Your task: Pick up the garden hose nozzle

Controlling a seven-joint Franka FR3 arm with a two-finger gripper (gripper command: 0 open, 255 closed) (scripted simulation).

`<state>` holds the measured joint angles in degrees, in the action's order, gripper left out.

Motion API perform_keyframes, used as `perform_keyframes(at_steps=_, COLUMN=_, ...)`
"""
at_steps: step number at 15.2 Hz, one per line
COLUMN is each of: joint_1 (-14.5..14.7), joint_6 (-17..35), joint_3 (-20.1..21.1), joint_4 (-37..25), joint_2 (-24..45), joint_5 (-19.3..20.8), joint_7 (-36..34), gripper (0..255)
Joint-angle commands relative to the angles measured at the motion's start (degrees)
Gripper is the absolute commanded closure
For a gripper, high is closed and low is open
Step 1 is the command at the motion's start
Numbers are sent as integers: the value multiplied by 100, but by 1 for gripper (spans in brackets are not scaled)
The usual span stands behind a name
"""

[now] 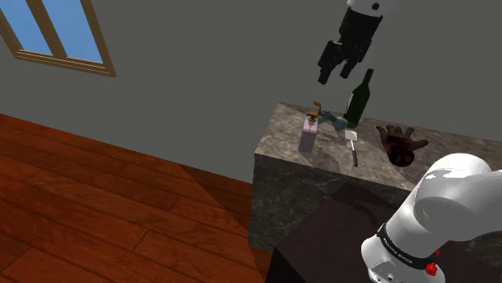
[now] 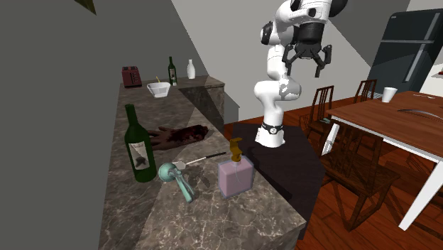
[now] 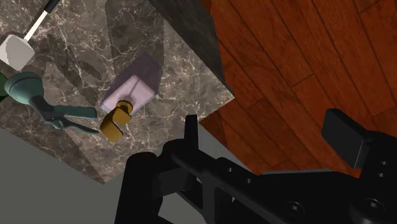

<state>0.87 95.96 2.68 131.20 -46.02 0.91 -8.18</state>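
Teal hose nozzle (image 2: 170,172) lies flat on the bench (image 2: 213,220), just beside the green bottle (image 2: 138,145). The gripper (image 2: 307,62) hangs high, well to the side of that bottle, jaws apart. I'd move across over the nozzle, drop down, pinch the handle (image 2: 186,190), dodge the bottle.

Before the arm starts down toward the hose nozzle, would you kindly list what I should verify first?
1. Gripper open: ok, its fingers stand apart.
2. Nozzle free from above: ok, it lies bare on the counter.
3. Gripper centred over nozzle: not ok; in the wrist view the nozzle sits off to one side.
4. Room beside nozzle: cannot tell; the green bottle and the soap dispenser stand close on either side.
5. Grasp height: not ok; the gripper hangs well above the counter.
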Motion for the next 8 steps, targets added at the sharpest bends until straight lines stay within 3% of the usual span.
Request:
perform_keyframes(at_steps=1, joint_1=0, joint_6=0, joint_3=0, joint_4=0, joint_2=0, joint_5=0, joint_7=0, gripper=0)
perform_keyframes(at_steps=8, joint_1=-15, joint_6=614, joint_3=-974, joint_4=581, joint_2=134, joint_5=505, joint_7=1479, gripper=0)
